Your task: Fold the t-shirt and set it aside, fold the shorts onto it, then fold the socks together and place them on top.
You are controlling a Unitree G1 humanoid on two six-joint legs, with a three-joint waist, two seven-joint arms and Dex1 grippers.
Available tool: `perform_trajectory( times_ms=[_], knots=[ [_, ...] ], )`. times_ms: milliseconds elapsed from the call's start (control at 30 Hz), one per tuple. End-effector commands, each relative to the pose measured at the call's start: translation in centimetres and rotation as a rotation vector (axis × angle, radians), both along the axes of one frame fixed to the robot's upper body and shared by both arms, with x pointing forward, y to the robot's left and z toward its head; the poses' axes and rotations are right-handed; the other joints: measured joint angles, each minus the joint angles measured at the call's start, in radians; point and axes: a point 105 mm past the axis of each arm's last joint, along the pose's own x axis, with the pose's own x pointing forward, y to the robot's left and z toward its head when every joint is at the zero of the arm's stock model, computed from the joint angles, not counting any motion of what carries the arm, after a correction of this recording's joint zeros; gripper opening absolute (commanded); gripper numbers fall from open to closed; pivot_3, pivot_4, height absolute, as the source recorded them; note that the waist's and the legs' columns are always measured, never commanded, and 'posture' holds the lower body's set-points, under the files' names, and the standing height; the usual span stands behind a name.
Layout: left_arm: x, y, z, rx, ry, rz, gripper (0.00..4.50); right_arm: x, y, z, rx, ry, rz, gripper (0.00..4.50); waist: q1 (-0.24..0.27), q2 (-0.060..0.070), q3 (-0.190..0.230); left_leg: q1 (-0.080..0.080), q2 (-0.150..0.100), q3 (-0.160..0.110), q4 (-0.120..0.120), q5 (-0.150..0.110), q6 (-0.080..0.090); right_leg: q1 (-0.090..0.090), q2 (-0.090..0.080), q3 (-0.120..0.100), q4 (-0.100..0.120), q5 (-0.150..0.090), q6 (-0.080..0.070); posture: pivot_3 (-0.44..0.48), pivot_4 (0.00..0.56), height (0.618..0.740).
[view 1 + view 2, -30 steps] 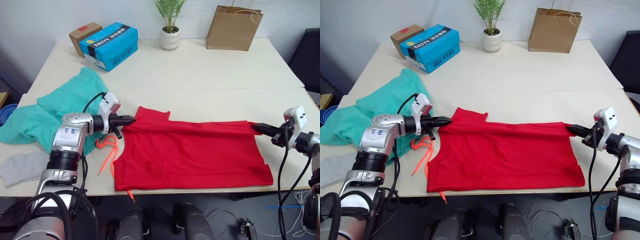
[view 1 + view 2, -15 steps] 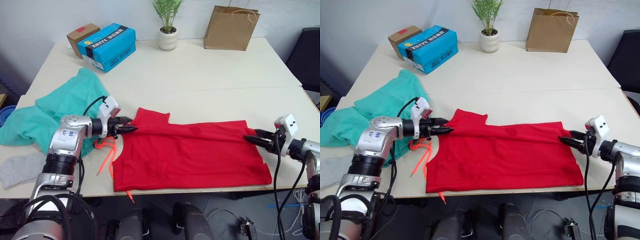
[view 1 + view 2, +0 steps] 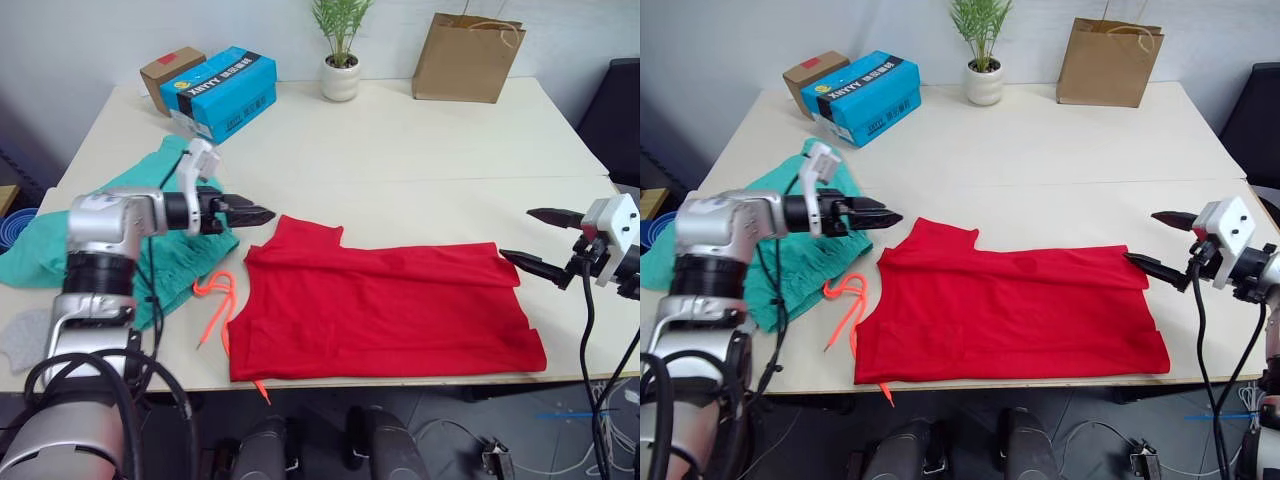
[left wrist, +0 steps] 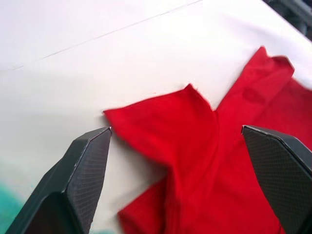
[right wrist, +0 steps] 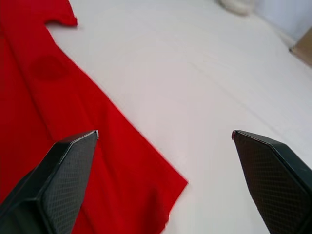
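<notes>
T-shirt (image 3: 380, 310) lay folded flat on the near part of the desk (image 3: 420, 150), its neck end toward the robot's left. Left hand (image 3: 262, 212) hovered well above the desk beside the shirt's upper left corner, fingers spread apart and holding nothing. Right hand (image 3: 535, 240) hung by the shirt's far right corner, fingers likewise apart and empty, the lower fingertip just beside the cloth. Shorts (image 3: 110, 235) lay crumpled at the desk's left side, their orange drawstring (image 3: 215, 305) trailing beside the shirt. One sock (image 3: 18, 338) rested near the left front edge.
</notes>
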Motion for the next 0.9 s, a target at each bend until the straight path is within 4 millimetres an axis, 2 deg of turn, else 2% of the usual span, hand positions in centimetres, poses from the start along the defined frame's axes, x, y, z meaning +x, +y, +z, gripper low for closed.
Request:
perform_trajectory(
  times_ms=[33,100,167,300,433,600,800,900],
  knots=[
    [1.7,-0.8,-0.9,0.051,0.027,0.068,4.47,0.3,1.7,1.5,-0.004,-0.093,0.047,4.48,-0.001,0.0,0.0,0.0,0.0,0.0,0.0,0.0,0.0,0.0,0.0,0.0,0.0,0.0,0.0,0.0,0.15,0.74],
    [2.6,-1.5,-1.7,0.101,0.019,0.088,4.47,0.5,2.3,1.5,-0.004,-0.108,0.057,4.48,-0.001,0.0,0.0,0.0,0.0,0.0,0.0,0.0,0.0,0.0,0.0,0.0,0.0,0.0,0.0,0.0,0.15,0.74],
    [2.9,-2.3,-2.0,0.107,0.031,0.09,4.47,0.6,2.7,1.3,0.002,-0.11,0.06,4.48,-0.003,-0.001,0.0,0.0,0.0,0.0,0.0,0.0,0.0,-0.001,0.0,0.0,0.0,0.0,0.0,0.0,0.15,0.74],
    [3.6,-3.2,-3.8,0.199,0.032,0.098,4.47,0.1,3.1,0.3,0.007,-0.089,0.067,4.48,-0.002,-0.001,0.0,0.0,0.0,0.0,-0.001,0.0,0.0,-0.001,0.0,0.0,0.0,0.0,0.0,0.0,0.15,0.74],
    [3.7,-3.8,-4.5,0.183,0.052,0.099,3.62,-0.4,3.1,0.1,0.019,-0.077,0.059,4.5,0.0,-0.001,0.0,0.0,-0.001,0.0,0.0,0.0,0.0,0.0,-0.001,0.0,0.0,0.0,0.0,0.0,0.15,0.74],
    [4.1,-4.4,-5.0,0.184,0.002,0.102,2.06,-0.8,3.1,-0.3,0.025,-0.062,0.054,4.5,0.003,-0.001,0.0,0.0,-0.001,0.0,0.0,0.0,0.0,0.0,-0.001,0.0,0.0,0.0,0.0,0.0,0.15,0.74],
    [4.0,-4.4,-3.8,0.13,-0.119,0.035,0.1,-1.5,3.2,-1.1,0.035,-0.032,0.046,4.5,0.002,-0.001,0.0,0.0,0.0,0.0,0.0,0.0,0.0,0.0,-0.001,0.0,0.0,0.0,0.0,0.0,0.15,0.74],
    [3.1,-4.4,-2.8,0.089,-0.208,-0.062,0.02,-1.8,3.2,-1.3,0.042,-0.024,0.037,4.5,0.0,-0.001,0.001,0.0,0.0,0.0,0.0,0.0,0.0,-0.001,-0.001,0.0,0.0,0.0,0.0,0.0,0.15,0.74]
  ],
)
